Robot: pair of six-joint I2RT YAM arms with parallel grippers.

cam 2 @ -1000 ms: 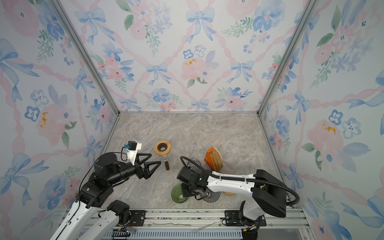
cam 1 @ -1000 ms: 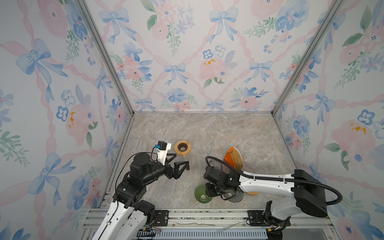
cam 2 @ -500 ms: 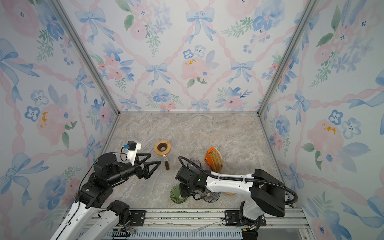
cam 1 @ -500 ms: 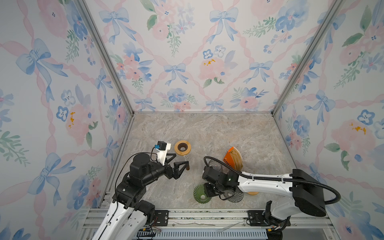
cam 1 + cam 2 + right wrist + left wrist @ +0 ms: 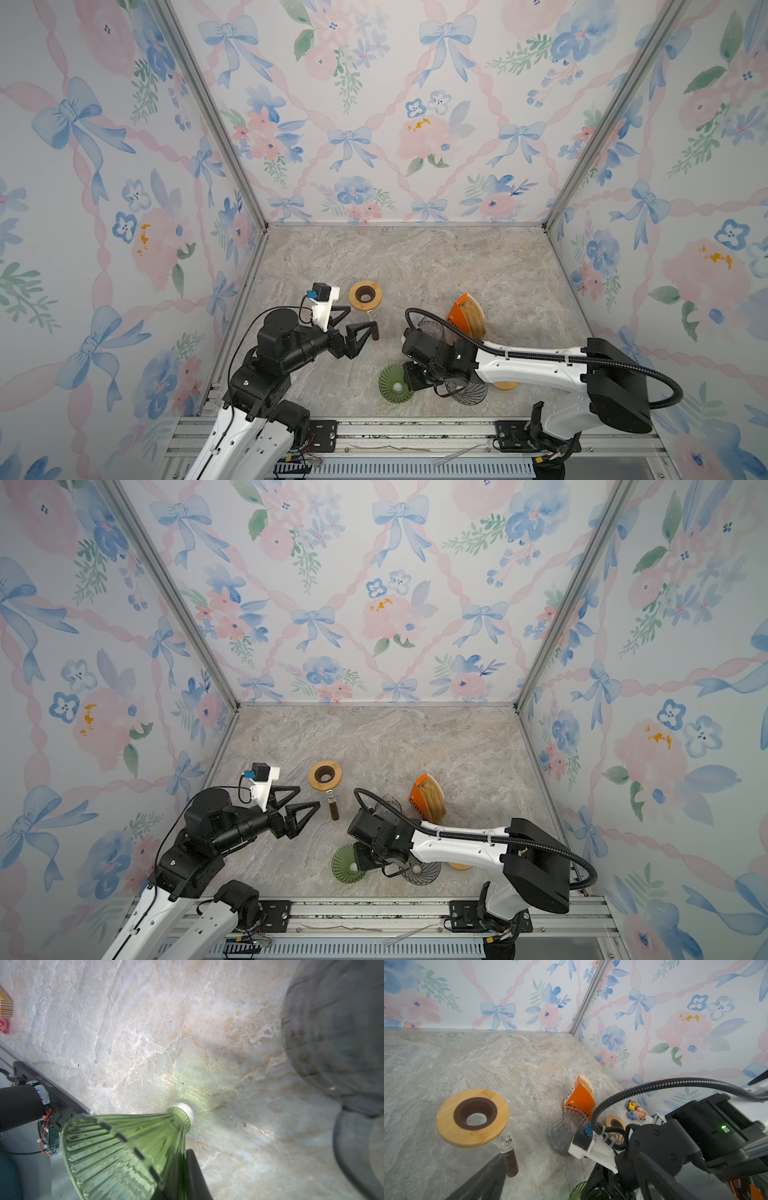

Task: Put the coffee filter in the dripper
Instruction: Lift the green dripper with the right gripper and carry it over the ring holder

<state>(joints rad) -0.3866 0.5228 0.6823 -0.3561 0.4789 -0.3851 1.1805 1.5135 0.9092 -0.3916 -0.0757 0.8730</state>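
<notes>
The coffee filters are a brown stack standing in an open orange box at mid right. A green ribbed glass dripper stands near the front edge, wide mouth up. My right gripper is shut on its rim, with one dark finger outside the glass wall and the other inside. My left gripper hovers open and empty at mid left, apart from the dripper.
A wooden ring with a brown insert and a brown handle lies just beyond the left gripper. A smoke-grey dripper sits beside the green one. A clear glass carafe, a second wooden ring and a small toy are near the right arm.
My right gripper has closed on the green dripper's rim and carried it slightly to the left. The left arm has not moved.
</notes>
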